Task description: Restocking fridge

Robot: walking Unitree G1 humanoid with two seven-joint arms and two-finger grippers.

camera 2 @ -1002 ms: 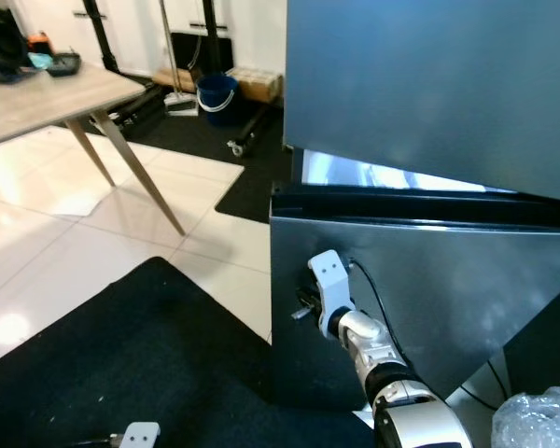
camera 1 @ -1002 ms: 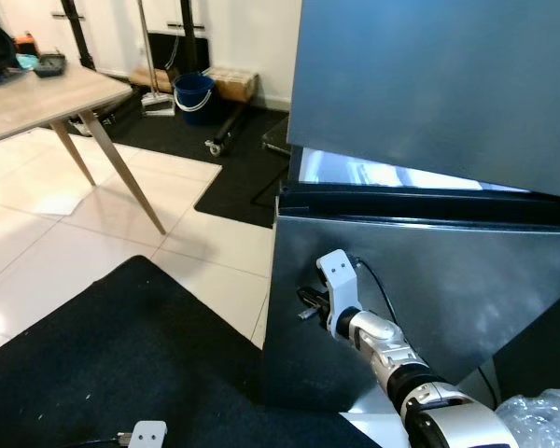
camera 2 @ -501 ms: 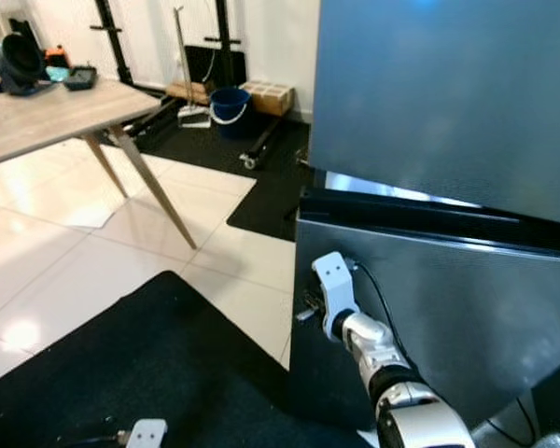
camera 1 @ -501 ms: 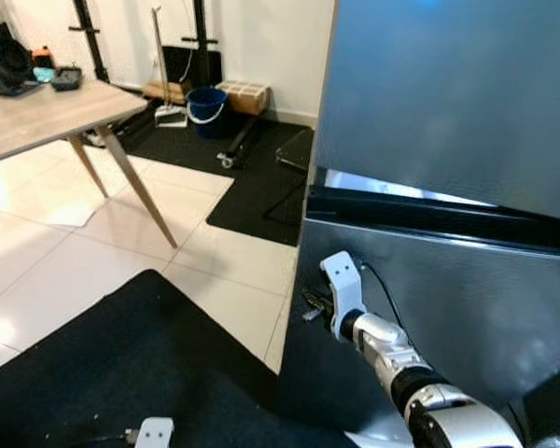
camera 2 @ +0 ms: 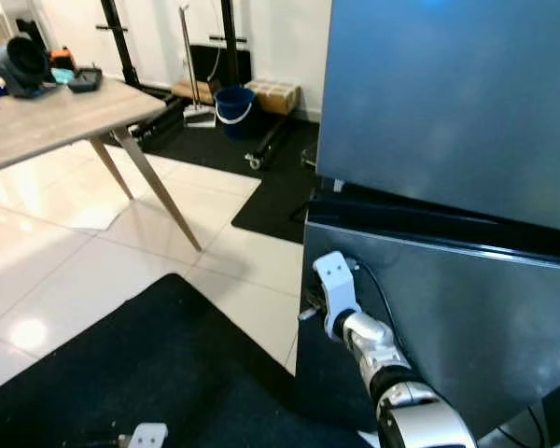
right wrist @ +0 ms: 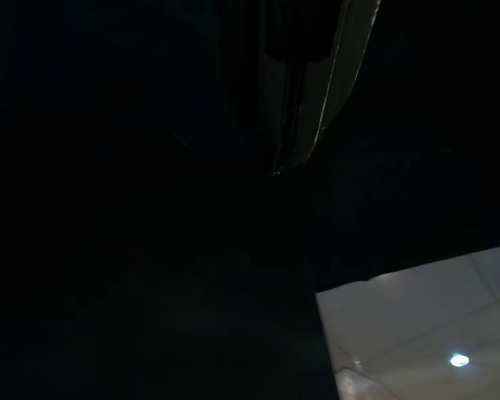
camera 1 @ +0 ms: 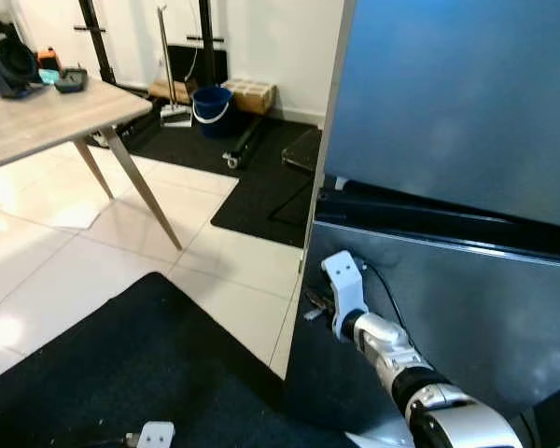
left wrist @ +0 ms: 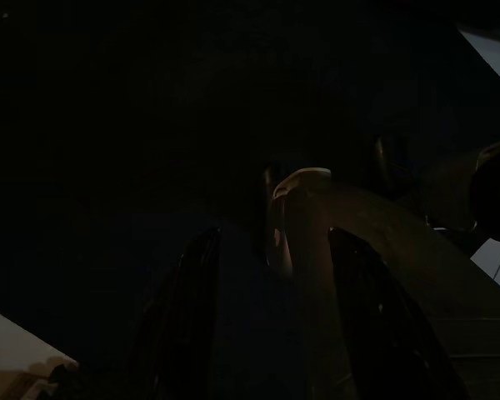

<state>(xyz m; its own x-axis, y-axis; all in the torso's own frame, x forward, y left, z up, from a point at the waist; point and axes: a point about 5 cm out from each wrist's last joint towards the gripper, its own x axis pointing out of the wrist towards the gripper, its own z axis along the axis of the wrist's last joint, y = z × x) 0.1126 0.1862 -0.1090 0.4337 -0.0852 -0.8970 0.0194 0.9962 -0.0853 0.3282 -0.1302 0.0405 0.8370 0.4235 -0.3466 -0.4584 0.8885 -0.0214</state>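
Deep shade covers nearly everything here. The left gripper (left wrist: 271, 317) shows as two dark fingers (left wrist: 183, 308) with a clear gap between them, over a black mat (left wrist: 108, 125); pale floor (left wrist: 17, 367) glints at one corner.

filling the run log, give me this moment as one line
phase: at fridge | right gripper: against left edge of lower fridge door | upper fridge door: shut | left gripper: hangs idle
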